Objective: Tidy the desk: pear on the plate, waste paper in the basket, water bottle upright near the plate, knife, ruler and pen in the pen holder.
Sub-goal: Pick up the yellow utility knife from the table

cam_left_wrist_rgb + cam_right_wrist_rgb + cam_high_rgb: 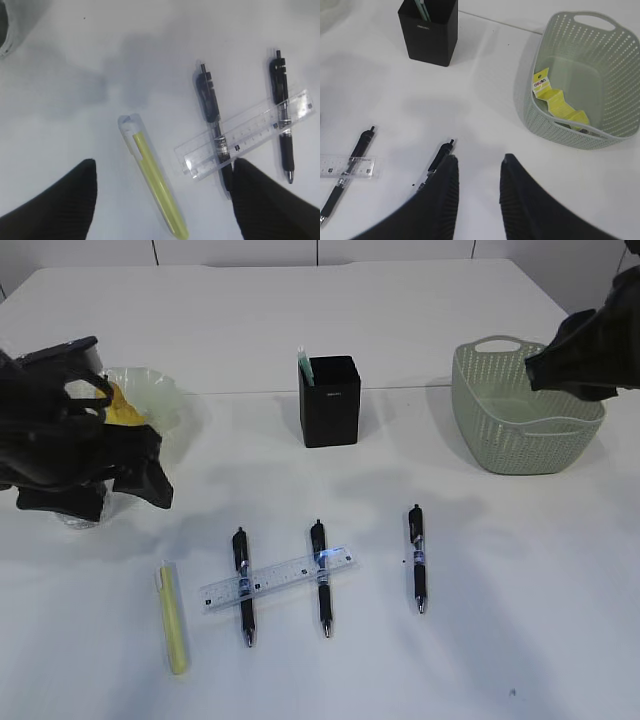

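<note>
White desk (520,640), pale wall far behind. I see both grippers spread, empty. Waste paper (555,97) lies in basket (620,65), right; ruler (277,579) across two near pens.

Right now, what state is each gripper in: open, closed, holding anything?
Left gripper: jaws wide open, empty, above the yellow knife and ruler.
Right gripper: jaws slightly apart, empty, high above the table.

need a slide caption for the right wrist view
Open right gripper above the table; waste paper already in the basket.
</note>
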